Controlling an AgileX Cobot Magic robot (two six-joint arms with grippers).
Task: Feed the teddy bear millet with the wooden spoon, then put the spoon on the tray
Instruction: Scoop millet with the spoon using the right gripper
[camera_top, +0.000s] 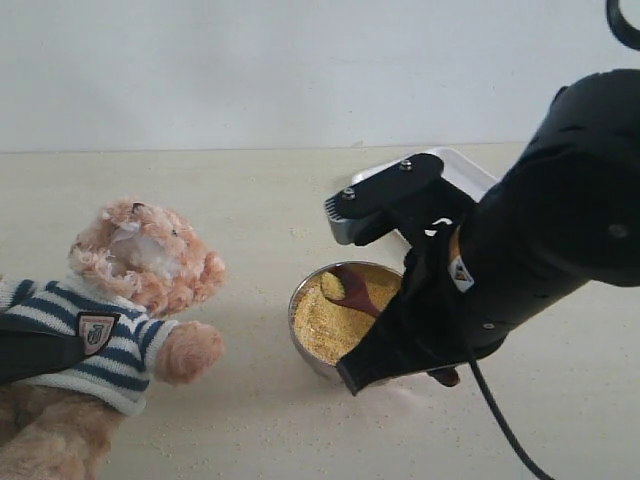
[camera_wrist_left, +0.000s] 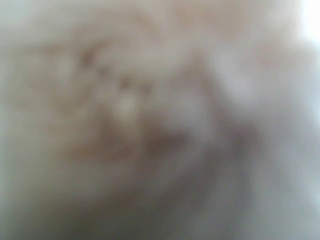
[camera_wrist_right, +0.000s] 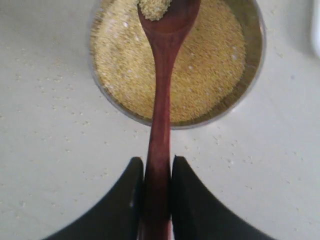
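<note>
Pale worktop (camera_top: 250, 200), stray grains everywhere, white wall behind. Teddy bear (camera_top: 140, 265) at eight o'clock, soft and shaggy. Tray (camera_top: 470, 165) at one o'clock, half hidden by the arm. Steel bowl (camera_top: 300, 335) at centre. Right jaws are clamped on the wooden spoon (camera_wrist_right: 160, 125), far down its slim, stiff handle. It's light, so keep it level, or that loose millet (camera_wrist_right: 215, 60) will probably spill. Left jaws: too blurred to tell.

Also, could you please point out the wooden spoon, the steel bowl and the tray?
wooden spoon (camera_wrist_right: 161, 115), right wrist view, mid handle.
steel bowl (camera_top: 296, 335), exterior view, left wall.
tray (camera_top: 468, 165), exterior view, far corner.
</note>
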